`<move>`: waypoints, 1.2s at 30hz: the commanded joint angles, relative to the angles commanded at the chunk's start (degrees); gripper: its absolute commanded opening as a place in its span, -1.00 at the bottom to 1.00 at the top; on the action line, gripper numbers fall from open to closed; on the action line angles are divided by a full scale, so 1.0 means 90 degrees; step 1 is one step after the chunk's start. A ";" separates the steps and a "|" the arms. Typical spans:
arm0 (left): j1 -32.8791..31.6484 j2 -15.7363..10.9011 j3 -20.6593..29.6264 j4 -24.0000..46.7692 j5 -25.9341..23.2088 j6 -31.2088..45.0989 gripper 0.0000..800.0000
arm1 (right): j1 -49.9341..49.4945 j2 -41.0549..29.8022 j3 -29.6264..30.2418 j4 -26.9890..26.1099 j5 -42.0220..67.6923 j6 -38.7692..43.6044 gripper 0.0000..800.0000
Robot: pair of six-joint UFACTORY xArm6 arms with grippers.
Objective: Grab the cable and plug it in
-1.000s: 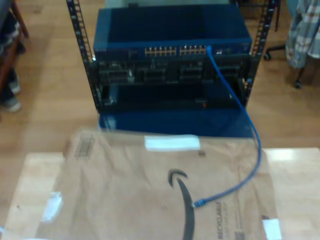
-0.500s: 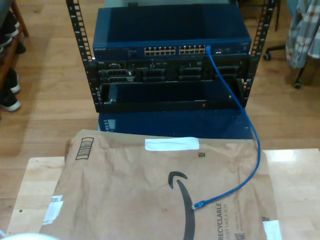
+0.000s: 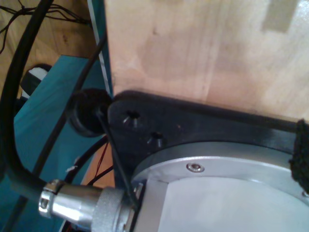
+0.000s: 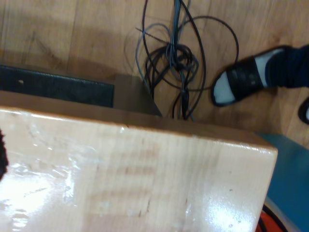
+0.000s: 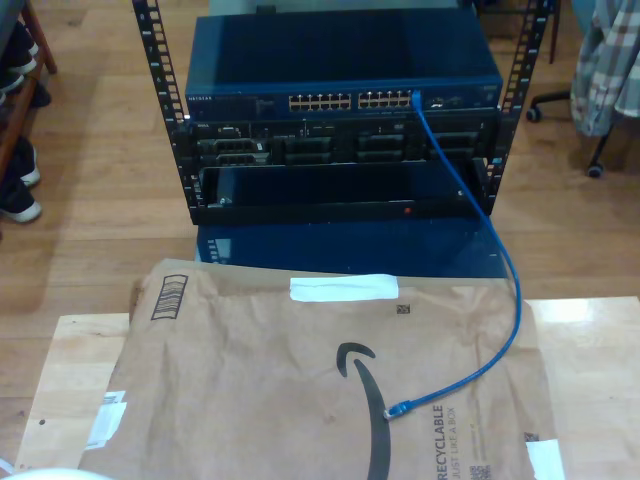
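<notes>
First wrist view: my first gripper's camera looks down past a silver flange [image 3: 217, 193] and a black base plate [image 3: 193, 121] to the pale wood counter [image 3: 203, 48]; a thick black robot cable [image 3: 19, 121] loops beside it. The jaws are open.

Second wrist view: a counter corner [image 4: 145, 183], a tangle of dark wires [image 4: 176, 63] on the floor beyond, and a person's sandalled foot [image 4: 241, 82]. My second gripper is open too.

Exterior view: the cable [image 5: 505, 270] runs from a port in the blue switch [image 5: 345, 60] down to its free plug [image 5: 397, 409], lying on a brown paper mailer [image 5: 250, 390] on the counter.

Handling: likely light, limp and springy; the clear plug's clip looks fragile. Best taken on the jacket just behind the free plug, keeping the plug aligned.
</notes>
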 joint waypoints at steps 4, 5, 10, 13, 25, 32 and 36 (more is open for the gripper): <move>0.0000 0.0000 0.0000 0.0000 0.0000 0.0000 1.00 | -0.0020 0.0254 0.0029 0.0000 -0.0010 0.0000 0.99; 0.0000 0.0000 0.0000 0.0000 0.0000 0.0000 1.00 | -0.0029 0.0313 0.0039 0.0000 -0.0020 -0.0010 0.99; 0.0000 0.0000 0.0000 0.0000 0.0000 0.0000 1.00 | -0.0264 0.0420 0.0234 -0.0010 -0.0039 -0.0010 0.99; 0.0000 0.0000 0.0000 0.0000 0.0000 0.0000 1.00 | -0.0381 0.0635 0.0244 0.0000 -0.0059 -0.0059 0.99; 0.0000 0.0000 0.0000 0.0000 0.0000 0.0000 1.00 | -0.0537 0.1416 0.0557 0.0039 -0.0772 -0.0049 0.99; 0.0000 0.0000 0.0000 0.0000 0.0000 0.0000 1.00 | -0.0547 0.1416 0.0557 0.0039 -0.0772 -0.0049 0.99; 0.0000 0.0000 0.0000 0.0000 0.0000 0.0000 1.00 | -0.0547 0.1416 0.0557 0.0039 -0.0772 -0.0049 0.99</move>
